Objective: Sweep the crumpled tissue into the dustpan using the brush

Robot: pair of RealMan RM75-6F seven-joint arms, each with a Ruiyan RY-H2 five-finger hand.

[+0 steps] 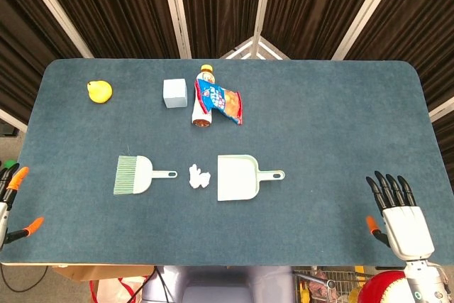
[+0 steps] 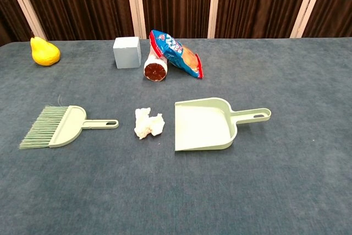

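Showing both hands: head view only; right hand (image 1: 401, 219) empty.

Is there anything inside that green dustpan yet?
No. The dustpan shows only its bare tray. The crumpled tissue lies on the table just outside its open edge. Whatever is beneath the pan is hidden.

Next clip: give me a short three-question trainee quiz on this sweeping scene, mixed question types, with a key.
1. True or false: the crumpled tissue already lies inside the dustpan.
2. Which item lies between the brush and the dustpan? A) pear B) crumpled tissue C) snack bag
3. Fill in: the right robot hand holds ____.

Key: 1 false, it lies on the table beside the pan's open edge. 2 B. 3 nothing; its fingers are spread near the table's front right edge.
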